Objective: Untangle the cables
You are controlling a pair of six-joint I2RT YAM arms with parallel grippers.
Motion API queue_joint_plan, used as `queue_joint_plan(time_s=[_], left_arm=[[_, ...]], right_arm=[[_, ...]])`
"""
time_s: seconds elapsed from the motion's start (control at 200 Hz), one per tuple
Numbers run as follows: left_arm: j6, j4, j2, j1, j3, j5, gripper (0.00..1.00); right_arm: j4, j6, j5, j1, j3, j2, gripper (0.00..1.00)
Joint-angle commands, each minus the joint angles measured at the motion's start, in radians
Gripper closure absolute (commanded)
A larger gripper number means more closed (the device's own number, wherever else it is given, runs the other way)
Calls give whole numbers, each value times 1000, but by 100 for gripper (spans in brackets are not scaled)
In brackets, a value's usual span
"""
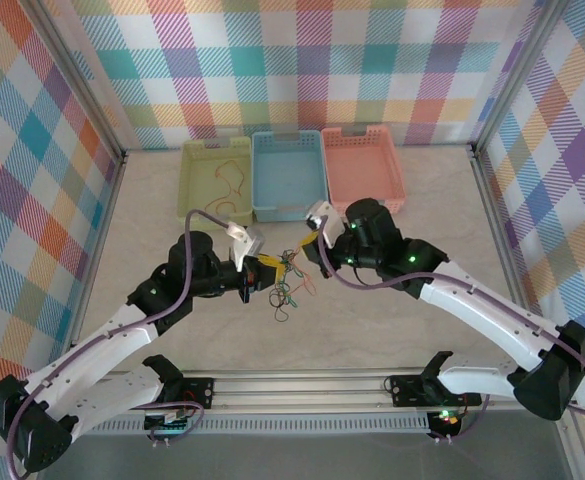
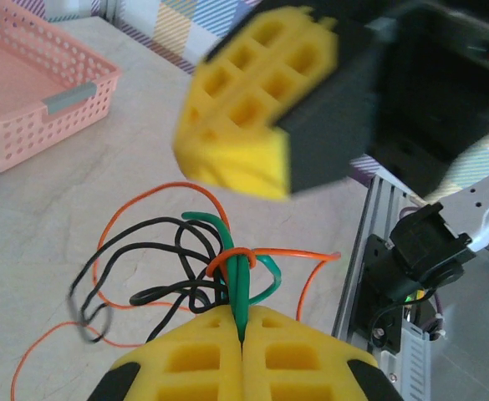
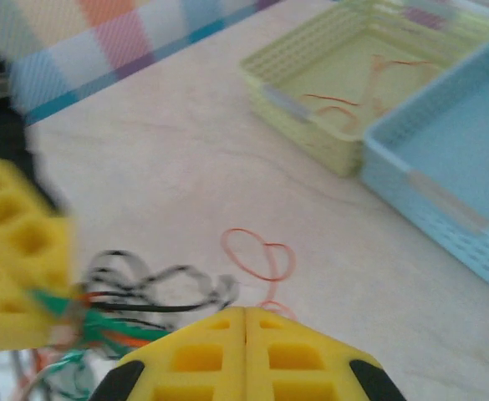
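Tabletop (image 2: 52,200): left wrist view resolves left end effector (image 2: 242,330) pinching cables (image 2: 227,267).

My left gripper (image 2: 242,322) is cut off by the bottom edge, and the green cable (image 2: 241,288) vanishes into its closed seam. Just ahead, my right gripper (image 2: 240,142) is blurred. Left of that gripper's tip the cables (image 3: 156,288) smear together; whether any strand is pinched there, I cannot tell.
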Motion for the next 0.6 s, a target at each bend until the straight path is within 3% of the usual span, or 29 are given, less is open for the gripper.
queue_joint_plan(time_s=[0.0, 0.095, 0.18, 0.275, 0.345, 0.485, 0.595], left_arm=[[10, 46, -28, -13, 6, 27, 100], [7, 51, -37, -13, -2, 25, 100], [9, 49, -35, -13, -4, 20, 100], [7, 51, -25, -13, 1, 15, 100], [2, 52, -14, -13, 5, 8, 100], [-1, 49, -1, -14, 9, 2, 100], [0, 44, 8, -15, 13, -2, 100]], right_arm=[[27, 88, 50, -90, -43, -31, 100], [60, 138, 6, -168, -86, -47, 100], [151, 115, -72, -177, -147, -98, 100], [250, 110, -226, -175, -190, -160, 81], [178, 106, -306, -163, -141, -158, 72], [55, 52, -350, -87, -66, -142, 59], [-39, 31, -369, -46, 2, -88, 55]])
